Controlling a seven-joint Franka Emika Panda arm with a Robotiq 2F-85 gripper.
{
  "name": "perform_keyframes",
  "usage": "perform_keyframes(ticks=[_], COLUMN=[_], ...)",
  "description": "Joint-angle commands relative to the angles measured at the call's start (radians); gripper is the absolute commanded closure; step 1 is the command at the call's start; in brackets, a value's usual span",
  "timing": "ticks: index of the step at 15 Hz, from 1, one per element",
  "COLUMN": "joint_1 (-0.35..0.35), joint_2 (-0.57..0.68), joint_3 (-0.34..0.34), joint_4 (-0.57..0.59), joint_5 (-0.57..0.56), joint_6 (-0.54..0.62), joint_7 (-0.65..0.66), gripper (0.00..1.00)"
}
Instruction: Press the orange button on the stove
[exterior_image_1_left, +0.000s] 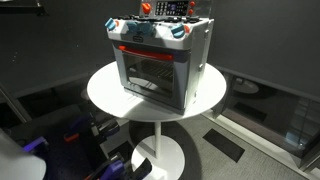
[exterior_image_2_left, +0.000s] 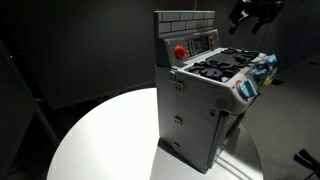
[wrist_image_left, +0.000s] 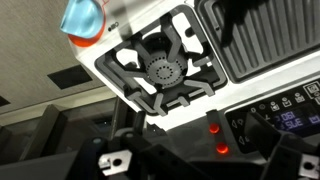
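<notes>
The stove (exterior_image_1_left: 158, 62) is a silver-grey toy oven with a glass door, a red-orange handle bar and blue-white knobs. It stands on a round white table (exterior_image_1_left: 105, 90). In an exterior view the stove (exterior_image_2_left: 205, 100) shows a red-orange button (exterior_image_2_left: 180, 52) on its upright back panel. My gripper (exterior_image_2_left: 255, 12) hangs in the air above and beyond the stove top, touching nothing; it also shows in the exterior view (exterior_image_1_left: 165, 8). The wrist view looks down on a black burner (wrist_image_left: 160, 70), a knob (wrist_image_left: 82, 20) and two glowing red-orange buttons (wrist_image_left: 214, 128). My fingers (wrist_image_left: 200, 162) are spread and empty.
The table stands on a white pedestal (exterior_image_1_left: 160, 150) on a dark floor. Dark walls surround it. A dark display panel (wrist_image_left: 285, 115) sits beside the buttons. Blue and black equipment (exterior_image_1_left: 60, 140) lies low beside the table.
</notes>
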Motion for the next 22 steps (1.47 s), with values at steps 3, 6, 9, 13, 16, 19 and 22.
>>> perform_keyframes(ticks=[3, 6, 9, 13, 16, 19, 22], joint_1=[0.024, 0.049, 0.077, 0.113, 0.133, 0.148, 0.159], joint_2=[0.142, 0.193, 0.232, 0.274, 0.302, 0.331, 0.353], joint_3=[-0.049, -0.081, -0.108, -0.139, -0.159, -0.178, -0.19], joint_4=[0.135, 0.18, 0.219, 0.268, 0.299, 0.328, 0.356], joint_5=[-0.081, -0.085, -0.079, -0.075, -0.074, -0.071, -0.067], joint_6=[-0.032, -0.038, -0.041, -0.049, -0.053, -0.06, -0.076], joint_7=[0.108, 0.123, 0.121, 0.123, 0.128, 0.126, 0.121], gripper=[0.0, 0.0, 0.0, 0.0, 0.0, 0.0, 0.0])
